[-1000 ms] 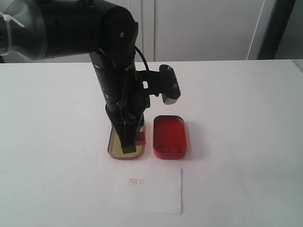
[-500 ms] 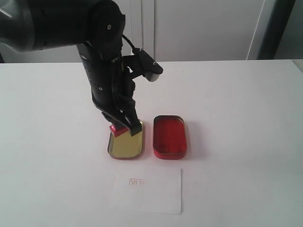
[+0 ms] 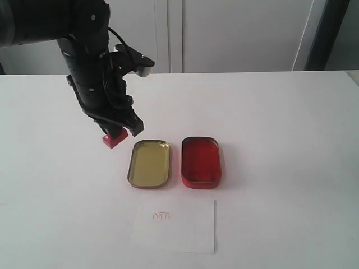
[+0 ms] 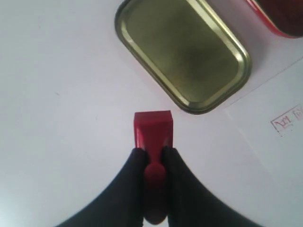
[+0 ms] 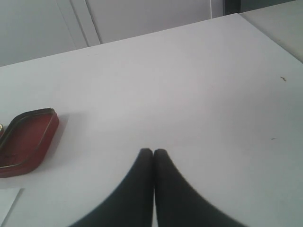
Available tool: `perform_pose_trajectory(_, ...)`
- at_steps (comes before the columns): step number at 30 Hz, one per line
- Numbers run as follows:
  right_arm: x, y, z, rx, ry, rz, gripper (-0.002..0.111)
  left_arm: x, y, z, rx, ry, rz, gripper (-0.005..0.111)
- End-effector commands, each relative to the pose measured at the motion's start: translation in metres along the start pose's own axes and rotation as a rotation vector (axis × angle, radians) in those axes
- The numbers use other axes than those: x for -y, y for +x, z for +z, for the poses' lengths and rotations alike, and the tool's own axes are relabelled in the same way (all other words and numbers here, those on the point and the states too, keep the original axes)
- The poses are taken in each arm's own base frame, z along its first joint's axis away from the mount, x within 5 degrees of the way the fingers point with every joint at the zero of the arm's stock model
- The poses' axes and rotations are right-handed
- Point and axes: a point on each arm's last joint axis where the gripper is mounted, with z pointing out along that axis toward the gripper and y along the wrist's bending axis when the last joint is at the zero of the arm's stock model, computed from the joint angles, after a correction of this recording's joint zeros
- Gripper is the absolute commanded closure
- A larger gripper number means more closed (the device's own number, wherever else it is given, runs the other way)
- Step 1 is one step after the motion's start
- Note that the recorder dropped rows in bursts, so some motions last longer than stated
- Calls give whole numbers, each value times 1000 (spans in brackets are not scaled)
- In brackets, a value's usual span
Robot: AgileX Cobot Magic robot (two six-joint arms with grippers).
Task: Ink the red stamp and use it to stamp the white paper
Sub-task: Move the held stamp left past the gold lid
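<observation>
My left gripper (image 3: 119, 130) (image 4: 154, 152) is shut on the red stamp (image 3: 113, 138) (image 4: 152, 128), gripping its knob with the square base pointing down. It hangs over the table to the left of the gold tin lid (image 3: 149, 163) (image 4: 182, 50). The red ink tin (image 3: 200, 162) (image 5: 26, 141) lies right of the lid. In front of both tins lies the white paper (image 3: 175, 226) (image 4: 272, 142), bearing a small red imprint (image 3: 161, 215) (image 4: 287, 121). My right gripper (image 5: 153, 152) is shut and empty over bare table right of the ink tin; the exterior view does not show it.
The white table (image 3: 280, 123) runs to a back edge along white cabinet doors (image 3: 235, 33). The left arm's black body (image 3: 84, 50) stands over the table's left rear part.
The left arm has swung left and back with the stamp, from over the gold lid to a spot left of it, uncovering the lid.
</observation>
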Motion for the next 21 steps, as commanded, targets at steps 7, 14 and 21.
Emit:
perform_pose_trajectory(7,0,-1,0,14,-6,-3,108,-54,18,-4,-28,-21,-188,107)
perform_pose_trajectory(14,0,-1,0,14,-6,-3,108,-93,38,-4,-72,-38,-304,107)
perform_pose_trajectory(21,0,-1,0,14,-6,-3,108,-128,60,-4,-106,-43,-423,107)
